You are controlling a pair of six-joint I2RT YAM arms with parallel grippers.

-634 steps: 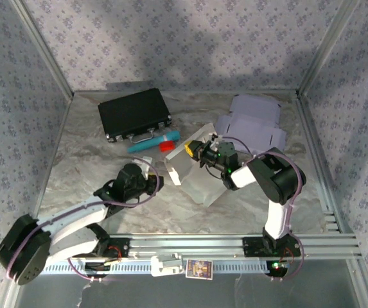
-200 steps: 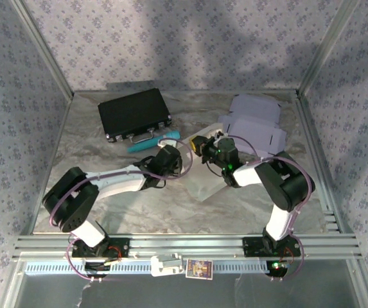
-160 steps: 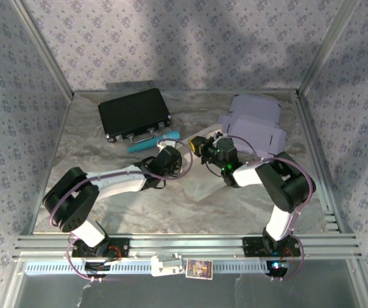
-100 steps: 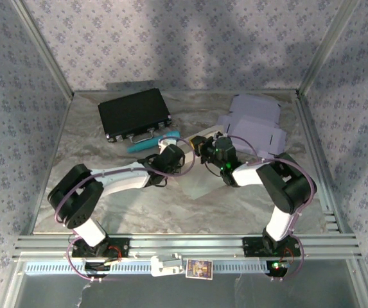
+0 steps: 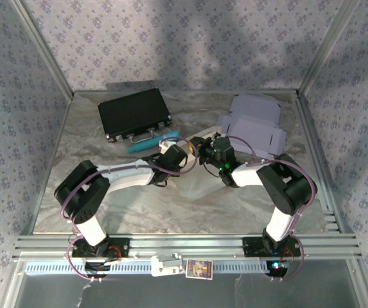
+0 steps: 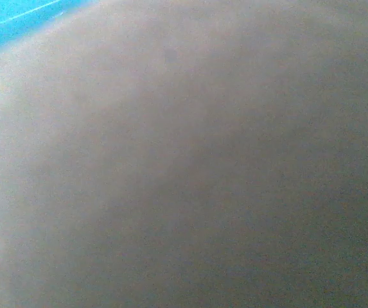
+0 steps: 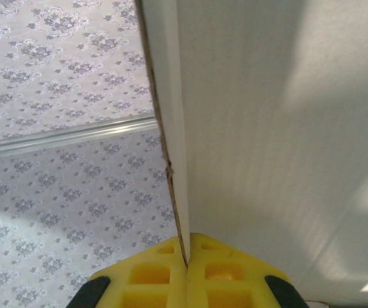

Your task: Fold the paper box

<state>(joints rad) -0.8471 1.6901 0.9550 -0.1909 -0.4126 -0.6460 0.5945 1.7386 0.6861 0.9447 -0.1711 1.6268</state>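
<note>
The right gripper (image 7: 187,258) pinched the thin panel edge of the paper box (image 7: 267,128), which looked light and floppy; whether the left gripper (image 5: 180,156) held anything, I couldn't tell.

Case (image 5: 134,113) sits back left on the table (image 5: 139,215), with a pen (image 5: 151,141) lying just in front of it. Back right there's a lavender box, opened out. The paper box (image 5: 200,185) is in the middle, a bit right of centre. The right arm reaches in to its far edge, the left arm to its left side, the left gripper (image 5: 184,156) just left of the right gripper (image 5: 201,147), pen close behind the left one. From the right wrist, the box's edge stands between that gripper's pads (image 7: 151,277).
</note>
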